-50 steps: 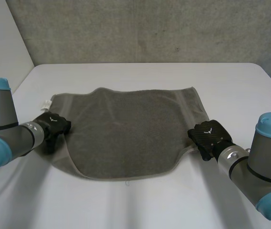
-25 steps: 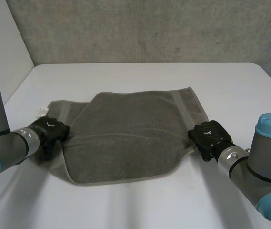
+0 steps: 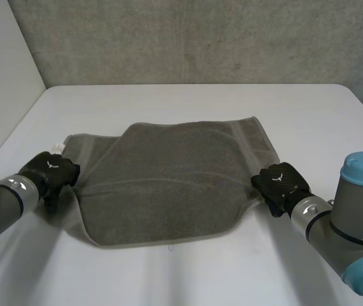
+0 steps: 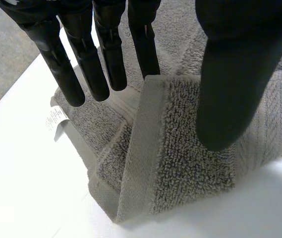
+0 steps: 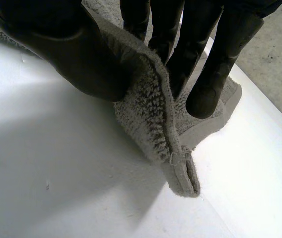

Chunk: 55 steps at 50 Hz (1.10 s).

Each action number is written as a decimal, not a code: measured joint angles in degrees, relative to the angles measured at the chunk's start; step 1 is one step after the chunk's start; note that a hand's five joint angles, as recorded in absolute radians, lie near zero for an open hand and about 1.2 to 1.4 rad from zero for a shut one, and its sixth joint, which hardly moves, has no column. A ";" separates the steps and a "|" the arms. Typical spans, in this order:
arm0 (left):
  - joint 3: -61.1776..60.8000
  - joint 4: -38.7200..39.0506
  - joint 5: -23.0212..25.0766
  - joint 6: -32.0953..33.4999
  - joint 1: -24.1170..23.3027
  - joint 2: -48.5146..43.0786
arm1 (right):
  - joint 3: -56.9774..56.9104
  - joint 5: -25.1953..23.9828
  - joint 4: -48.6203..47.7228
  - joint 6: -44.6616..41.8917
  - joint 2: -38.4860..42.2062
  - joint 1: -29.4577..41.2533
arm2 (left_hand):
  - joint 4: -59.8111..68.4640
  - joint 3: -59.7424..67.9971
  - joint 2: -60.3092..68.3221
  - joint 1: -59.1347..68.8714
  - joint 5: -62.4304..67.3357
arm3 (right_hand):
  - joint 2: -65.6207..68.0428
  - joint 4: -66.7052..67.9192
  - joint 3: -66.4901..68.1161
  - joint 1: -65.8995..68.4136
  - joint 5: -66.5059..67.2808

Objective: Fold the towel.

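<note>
A grey towel (image 3: 175,185) lies on the white table (image 3: 187,274), its left part doubled over so a lower layer sticks out at the left. My left hand (image 3: 50,171) rests at the towel's left edge. Its fingers (image 4: 81,64) are straight and stand apart from the thumb (image 4: 235,74), with the folded towel edge (image 4: 180,168) lying flat on the table below them. My right hand (image 3: 282,182) is at the towel's near right corner. There the thumb (image 5: 71,49) and fingers pinch the towel's hem (image 5: 155,129), which is lifted a little off the table.
A small white label (image 3: 59,148) sticks out from the towel's far left corner, just beyond my left hand. A grey wall stands behind the table's far edge. Bare table surrounds the towel on all sides.
My left hand has drawn back to the left and nearer, still over the towel's left edge. The towel's left part has shifted and now lies doubled. The right hand has not moved.
</note>
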 measured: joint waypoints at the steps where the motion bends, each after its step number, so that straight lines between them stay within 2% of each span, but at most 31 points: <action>1: -0.28 0.04 0.07 0.00 0.03 0.02 | -0.01 0.00 0.00 -0.02 0.03 0.00 | 0.11 0.12 0.08 0.07 0.07 | 0.00 0.00 0.00 0.00 0.00; 11: -2.45 0.46 2.73 0.08 0.36 -1.15 | -0.01 0.00 0.01 -0.10 0.42 0.02 | 4.38 4.72 4.67 4.65 4.24 | 0.00 0.00 0.00 0.00 0.00; 13: -2.55 0.60 2.98 0.09 0.36 -1.43 | -0.01 0.00 0.03 -0.10 0.43 0.02 | 8.03 7.98 7.95 7.95 7.91 | 0.00 0.00 0.00 0.00 0.00; 15: -2.64 0.94 3.12 0.09 0.36 -1.70 | 0.00 0.00 0.06 -0.09 0.43 0.01 | 21.02 20.90 20.91 20.90 20.31 | 0.00 0.00 0.00 0.00 0.00; 18: -2.69 1.57 3.13 0.12 0.36 -1.86 | -0.02 0.01 0.08 -0.08 0.40 -0.03 | 30.09 29.96 30.01 29.35 29.54 | 0.00 0.00 0.00 0.00 0.00; 22: -2.63 2.33 3.04 0.15 0.40 -1.62 | -0.13 0.10 0.09 -0.07 0.16 -0.08 | 33.53 33.49 33.47 31.83 32.36 | 0.00 0.00 0.00 0.00 0.00; 34: -5.38 3.26 3.20 -0.04 3.25 4.38 | -0.81 0.27 1.30 0.23 -2.00 -0.78 | 34.73 34.54 34.53 32.68 33.35 | 0.00 0.00 0.00 0.00 0.00; 39: -8.49 5.97 3.74 -0.50 4.95 7.07 | -1.40 0.34 2.89 0.52 -2.19 -0.93 | 34.75 34.57 34.56 32.86 33.35 | -0.52 -0.48 -0.50 -0.57 -0.60; 45: -12.72 11.94 4.86 -2.17 7.31 9.19 | -2.20 0.49 3.90 1.54 -0.70 -0.98 | 34.76 34.57 34.57 32.91 33.35 | -17.54 -17.63 -17.28 -17.93 -18.14; 47: -13.60 13.30 5.05 -3.06 7.67 9.34 | -2.41 0.56 3.91 2.09 -0.18 -1.00 | 34.77 34.57 34.57 32.91 33.35 | -19.58 -20.68 -19.95 -20.98 -21.41; 55: -15.04 15.62 5.42 -6.61 8.41 9.32 | -3.07 1.44 3.58 4.36 0.88 -1.52 | 34.77 34.59 34.57 32.91 33.35 | -23.22 -23.97 -23.46 -24.49 -24.91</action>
